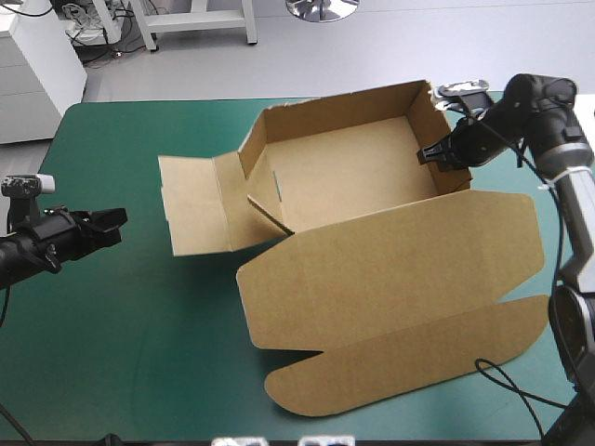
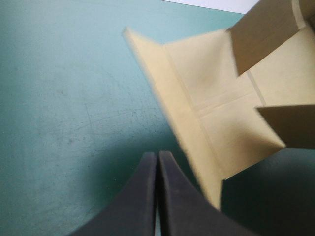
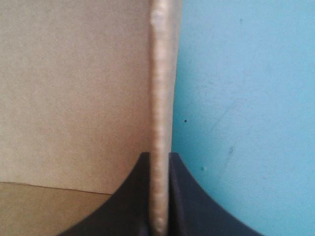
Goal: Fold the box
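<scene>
Teal-green table cover [image 1: 139, 353] is carrying the brown cardboard box [image 1: 344, 177] mid-table, right black-fingered gripper [image 3: 160, 156] pinching its right wall [image 3: 161, 73], left gripper [image 2: 157, 154] hovering clenched and empty at its left, so any pull is risking dragging the whole tray.

Robotics lab / test cell. Evidence: left arm [image 1: 42, 249] + right arm [image 1: 558, 139] at a table [image 1: 121, 353] w/ teal-green cover, right gripper [image 1: 433, 154] pinching a wall of the box [image 1: 344, 181]. Beyond far edge: bare grey floor [image 1: 186, 74], white bench frame [image 1: 197, 26], chrome swivel-chair base [image 1: 322, 7]. Far left: white cabinet [image 1: 33, 74], cable clutter [image 1: 88, 32].
</scene>
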